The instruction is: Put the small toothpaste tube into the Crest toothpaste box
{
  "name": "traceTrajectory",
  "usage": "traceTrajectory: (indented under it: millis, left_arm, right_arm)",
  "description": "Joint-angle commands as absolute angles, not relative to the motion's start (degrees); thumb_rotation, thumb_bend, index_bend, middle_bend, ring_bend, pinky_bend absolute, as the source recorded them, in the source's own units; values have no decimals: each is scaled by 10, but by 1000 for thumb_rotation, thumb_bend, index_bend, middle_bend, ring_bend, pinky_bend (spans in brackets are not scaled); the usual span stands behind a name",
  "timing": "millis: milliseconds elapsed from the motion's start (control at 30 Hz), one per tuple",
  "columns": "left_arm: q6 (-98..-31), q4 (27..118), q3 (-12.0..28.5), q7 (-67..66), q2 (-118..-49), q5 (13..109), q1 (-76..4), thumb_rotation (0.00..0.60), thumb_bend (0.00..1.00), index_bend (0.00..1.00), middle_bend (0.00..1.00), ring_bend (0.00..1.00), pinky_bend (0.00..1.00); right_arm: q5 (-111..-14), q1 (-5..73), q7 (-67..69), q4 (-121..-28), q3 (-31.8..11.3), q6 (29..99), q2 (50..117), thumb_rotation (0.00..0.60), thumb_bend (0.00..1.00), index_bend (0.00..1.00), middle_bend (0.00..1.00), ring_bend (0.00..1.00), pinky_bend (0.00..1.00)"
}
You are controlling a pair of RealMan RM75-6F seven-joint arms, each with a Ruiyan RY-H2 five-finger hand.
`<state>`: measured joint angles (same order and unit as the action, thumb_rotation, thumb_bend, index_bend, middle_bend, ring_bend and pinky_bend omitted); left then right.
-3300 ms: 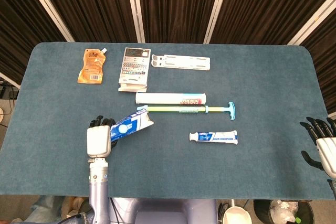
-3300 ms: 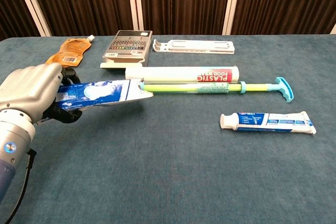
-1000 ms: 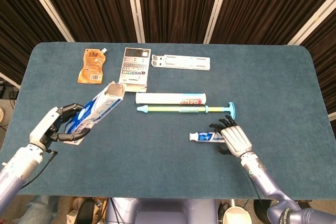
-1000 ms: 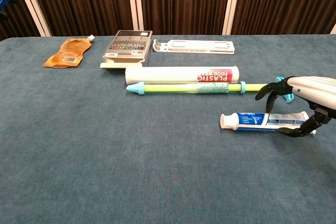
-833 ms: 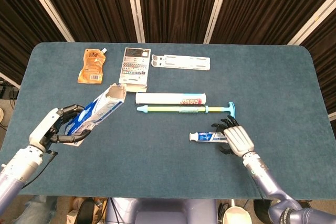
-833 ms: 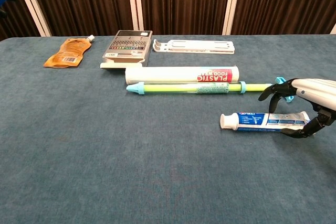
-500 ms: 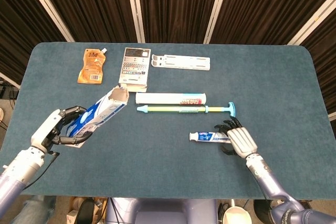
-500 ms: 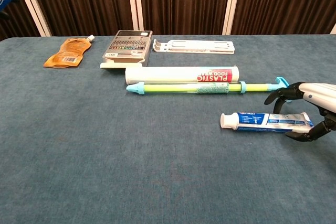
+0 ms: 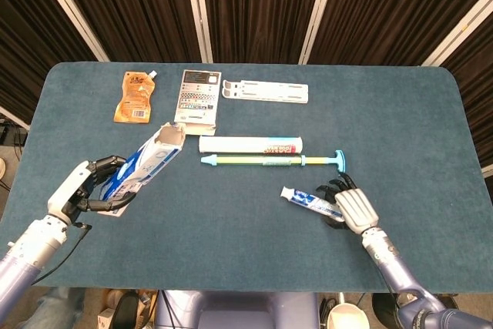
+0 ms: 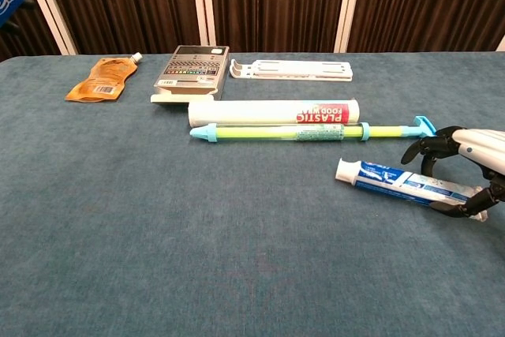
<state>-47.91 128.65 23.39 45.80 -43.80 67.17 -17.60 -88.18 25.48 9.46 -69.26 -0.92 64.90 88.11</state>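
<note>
The left hand gripped the Crest toothpaste box above the table at its left side, the opened end tilted up toward the centre. Further right, the small toothpaste tube lay angled, its cap end pointing toward the box, with the right hand closed around its tail end. The step in hand appeared to be the pick-up of the tube. The next move would call for lifting it clear, then aligning it with the box opening for insertion.
</note>
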Motion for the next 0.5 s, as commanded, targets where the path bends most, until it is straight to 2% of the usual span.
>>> traceTrajectory:
  millis: [33,200,400,500]
  left_arm:
    - [-481,1277,228,475,-439,684,-175,600,339,421,420,226,297]
    - [-483,1269,216,484,-441,699,-176,600,339,421,420,226,297]
    - [-490,1266,194,475,-451,727,-177,600,339,422,421,226,297]
    - [-495,1264,182,474,-463,749,-178,600,339,422,422,226,297]
  right_arm:
    - [-883,253,96,-694,-11,658,880,600,310,322,541,228,28]
    - [-884,249,94,-697,-12,668,879,600,320,418,609,263,29]
    - [-898,236,81,-687,-15,713,887,600,529,715,727,366,29]
    - [-915,231,76,-685,-19,751,886,600,589,850,758,399,29]
